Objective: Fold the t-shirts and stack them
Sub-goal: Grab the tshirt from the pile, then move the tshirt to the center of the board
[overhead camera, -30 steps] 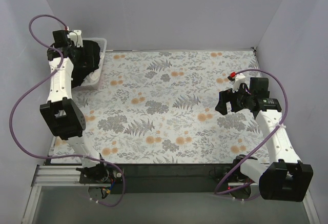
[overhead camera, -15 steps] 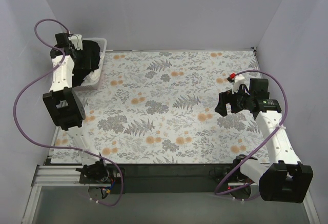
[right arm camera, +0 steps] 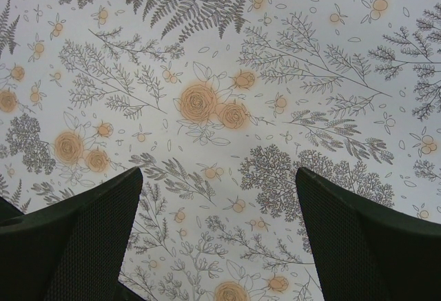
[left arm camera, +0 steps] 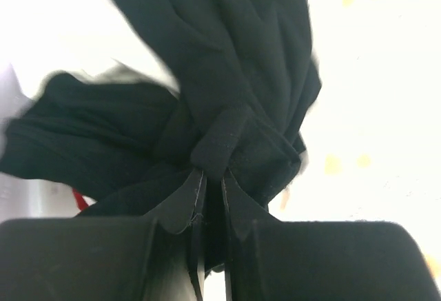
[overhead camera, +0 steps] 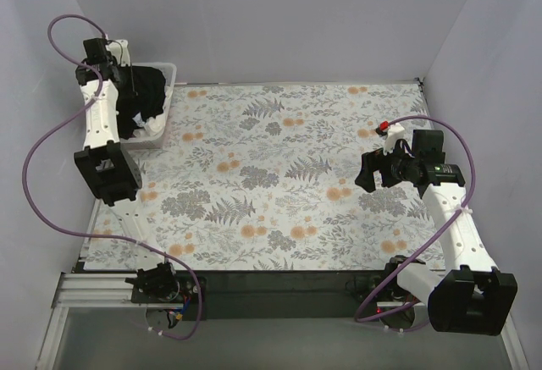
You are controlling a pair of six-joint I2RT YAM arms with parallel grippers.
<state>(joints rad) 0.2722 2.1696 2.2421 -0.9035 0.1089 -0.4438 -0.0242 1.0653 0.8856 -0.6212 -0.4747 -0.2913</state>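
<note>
**Left arm.** The left gripper point(overhead camera: 127, 97) is at the far left corner of the scene, reaching into the white basket point(overhead camera: 170, 71). In the left wrist view, the left gripper point(left arm camera: 210, 185) has its fingers point(left arm camera: 180, 208) pressed together on a bunched fold of the black shirt point(left arm camera: 227, 74). The fabric spreads out from the pinch point in loose folds.

**Black shirt.** In the overhead view, the black shirt point(overhead camera: 151, 85) lies crumpled in the basket, rising above its rim. A small red patch point(left arm camera: 79, 200) shows at the lower left edge of the black fabric. It is too small to identify.

**Right arm.** The right gripper point(overhead camera: 366, 175) hangs over the right side of the table point(overhead camera: 279, 158), well apart from the basket. In the right wrist view, the right gripper point(right arm camera: 217, 173) has its fingers point(right arm camera: 89, 239) spread wide, with nothing between them. Only the floral table cover point(right arm camera: 220, 74) shows below.

**Table.** The floral cover runs across the whole surface from the near edge to the far edge.
</note>
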